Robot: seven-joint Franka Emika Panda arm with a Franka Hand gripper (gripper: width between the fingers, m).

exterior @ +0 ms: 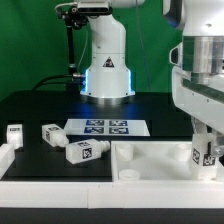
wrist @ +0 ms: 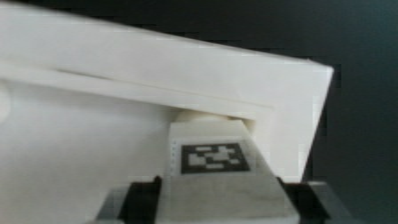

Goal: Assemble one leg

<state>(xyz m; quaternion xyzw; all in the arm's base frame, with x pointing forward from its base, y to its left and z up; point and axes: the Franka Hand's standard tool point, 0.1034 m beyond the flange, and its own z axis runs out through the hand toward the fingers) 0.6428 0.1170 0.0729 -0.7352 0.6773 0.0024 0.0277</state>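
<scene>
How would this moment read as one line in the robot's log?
gripper: shut on leg | leg: at panel corner | three loose legs: on table

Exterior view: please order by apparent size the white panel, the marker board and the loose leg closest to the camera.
1. white panel
2. marker board
3. leg
The panel lies nearer the camera, so its lead may be exaggerated.
</scene>
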